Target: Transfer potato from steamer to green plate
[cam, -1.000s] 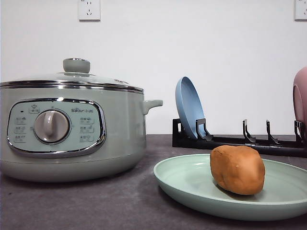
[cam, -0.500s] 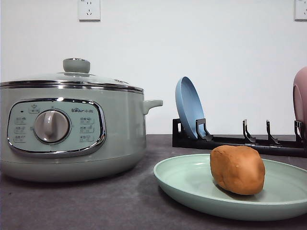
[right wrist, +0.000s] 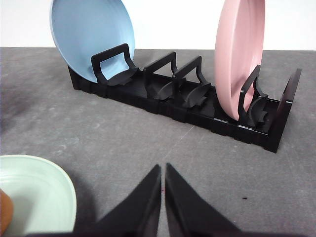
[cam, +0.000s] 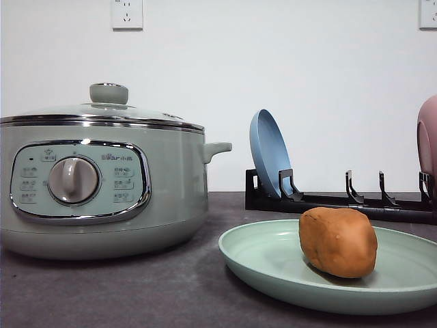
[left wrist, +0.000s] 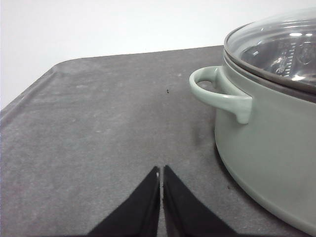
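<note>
The left arm's matte black two-fingered gripper point(left wrist: 161, 170) shows as a pair of flat, wedge-shaped plastic fingers point(left wrist: 143, 207) that taper to narrow pointed tips. The right arm's matte black two-fingered gripper point(right wrist: 162, 168) has the same look: two smooth, dark triangular fingers point(right wrist: 190, 212) widening toward their base. No cables, screws or markings can be made out on either.

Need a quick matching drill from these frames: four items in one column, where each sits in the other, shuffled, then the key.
Items
1. potato
2. blue plate
3. lid
4. left gripper

Places
A. upright in the black rack
B. on the steamer
C. on the green plate
D. over bare table beside the steamer handle

Pairs: 1-C, 2-A, 3-B, 4-D
</note>
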Action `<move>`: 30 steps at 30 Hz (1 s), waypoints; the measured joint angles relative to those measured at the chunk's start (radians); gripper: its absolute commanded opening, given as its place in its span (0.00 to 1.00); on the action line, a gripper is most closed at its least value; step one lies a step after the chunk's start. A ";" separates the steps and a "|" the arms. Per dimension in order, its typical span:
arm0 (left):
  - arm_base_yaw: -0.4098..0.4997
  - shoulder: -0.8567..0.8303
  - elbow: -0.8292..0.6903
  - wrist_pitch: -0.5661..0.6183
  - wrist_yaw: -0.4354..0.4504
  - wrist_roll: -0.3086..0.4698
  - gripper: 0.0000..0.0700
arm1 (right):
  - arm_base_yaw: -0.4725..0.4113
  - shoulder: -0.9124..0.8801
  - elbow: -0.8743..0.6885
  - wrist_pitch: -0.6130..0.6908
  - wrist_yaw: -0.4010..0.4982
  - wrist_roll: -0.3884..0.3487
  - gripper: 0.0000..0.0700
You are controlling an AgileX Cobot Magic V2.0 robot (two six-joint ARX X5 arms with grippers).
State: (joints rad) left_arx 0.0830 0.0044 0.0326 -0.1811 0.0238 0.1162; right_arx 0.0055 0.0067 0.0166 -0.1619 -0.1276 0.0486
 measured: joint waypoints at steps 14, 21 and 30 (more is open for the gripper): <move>0.000 0.000 0.000 0.000 0.000 0.000 0.00 | 0.000 0.000 0.000 0.000 0.000 0.000 0.00; 0.000 0.000 0.000 0.000 0.000 0.000 0.00 | 0.000 0.000 0.000 0.000 0.000 0.000 0.00; 0.000 0.000 0.000 0.000 0.000 0.000 0.00 | 0.000 0.000 0.000 0.000 0.000 0.000 0.00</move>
State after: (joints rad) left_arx 0.0830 0.0044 0.0326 -0.1814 0.0238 0.1162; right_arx 0.0055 0.0067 0.0166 -0.1619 -0.1276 0.0486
